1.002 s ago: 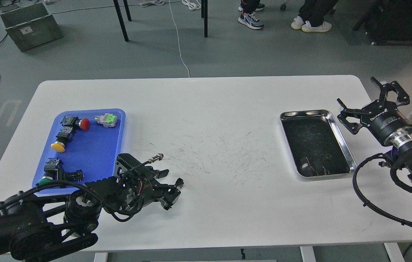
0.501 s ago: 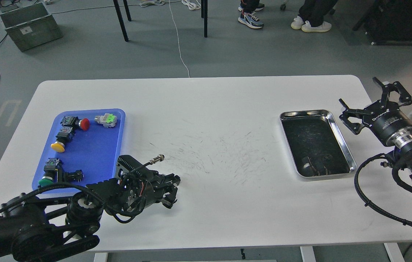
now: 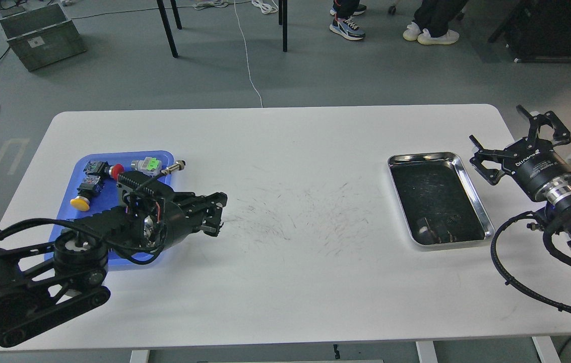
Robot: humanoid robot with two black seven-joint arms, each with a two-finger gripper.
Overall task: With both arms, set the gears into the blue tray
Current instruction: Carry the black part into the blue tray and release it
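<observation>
The blue tray (image 3: 66,220) sits at the table's (image 3: 285,282) left and holds a red-capped button (image 3: 117,171), a yellow-capped button (image 3: 79,202) and a grey part with green top (image 3: 148,165); the left arm covers its near half. The left gripper (image 3: 217,214) lies just right of this tray, fingers drawn together, contents not discernible. The steel tray (image 3: 472,191) at right holds small dark pieces, possibly the gears (image 3: 436,229), at its near end, and the right gripper (image 3: 512,138) hovers beside it with fingers spread apart.

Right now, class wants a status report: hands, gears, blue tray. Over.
Left hand shut, right of blue tray. Right hand open, beside steel tray. Gears: cannot make out. Nothing in the way.
</observation>
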